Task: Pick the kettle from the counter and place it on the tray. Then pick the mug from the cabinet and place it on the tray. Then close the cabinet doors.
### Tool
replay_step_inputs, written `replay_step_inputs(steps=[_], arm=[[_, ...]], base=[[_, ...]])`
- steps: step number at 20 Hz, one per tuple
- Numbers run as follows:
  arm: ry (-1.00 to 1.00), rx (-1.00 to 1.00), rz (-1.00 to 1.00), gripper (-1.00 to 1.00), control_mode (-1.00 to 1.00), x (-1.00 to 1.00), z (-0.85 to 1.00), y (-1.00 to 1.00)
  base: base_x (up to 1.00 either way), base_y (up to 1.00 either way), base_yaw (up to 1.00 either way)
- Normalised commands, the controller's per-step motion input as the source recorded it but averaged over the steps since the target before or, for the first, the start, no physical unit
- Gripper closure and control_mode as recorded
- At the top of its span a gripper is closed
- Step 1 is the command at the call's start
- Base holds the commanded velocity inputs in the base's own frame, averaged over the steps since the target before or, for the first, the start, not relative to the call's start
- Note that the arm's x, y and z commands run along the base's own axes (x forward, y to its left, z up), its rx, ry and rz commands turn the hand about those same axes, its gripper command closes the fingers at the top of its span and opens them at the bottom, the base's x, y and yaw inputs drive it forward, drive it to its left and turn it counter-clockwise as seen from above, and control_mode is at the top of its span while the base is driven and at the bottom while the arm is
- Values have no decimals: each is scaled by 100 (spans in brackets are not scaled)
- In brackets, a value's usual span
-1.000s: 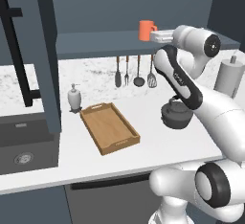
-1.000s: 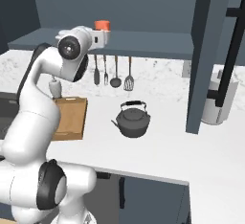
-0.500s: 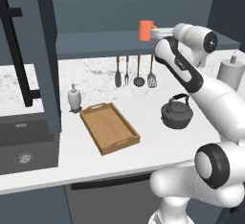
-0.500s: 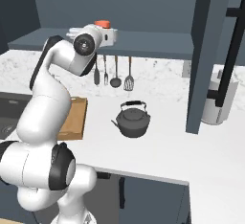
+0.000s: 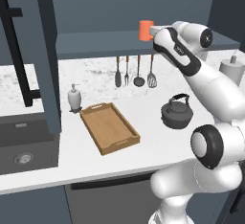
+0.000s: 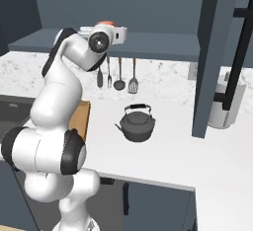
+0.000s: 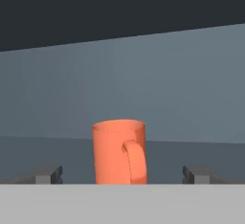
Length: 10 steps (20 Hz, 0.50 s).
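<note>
Orange mug (image 7: 118,152): upright on the cabinet shelf (image 5: 100,40), its loop handle turned toward the hand camera.
Gripper (image 7: 122,174): jaws spread wide, holding nothing; the two fingertips (image 7: 47,174) stand either side of the mug with a clear gap on each side.
Mug against gripper: straight ahead between the fingers, slightly left of centre, not touched; from the left base view the mug (image 5: 146,30) sits just beside the hand's front end.
Kettle (image 5: 176,113): on the counter (image 5: 143,151), right of the tray, well below the hand.
Tray (image 5: 109,128): bare, lying beside the soap dispenser (image 5: 73,97).
Cabinet door (image 6: 210,57): swung open.
</note>
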Motion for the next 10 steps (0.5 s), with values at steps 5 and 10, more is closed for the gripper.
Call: replay_step_inputs(steps=[5,10], arm=[[0,0,4,-100,-100,27,-19,0],[0,0,5,-100,-100,22,-17,0]], base=[[0,0,0],[0,0,0]])
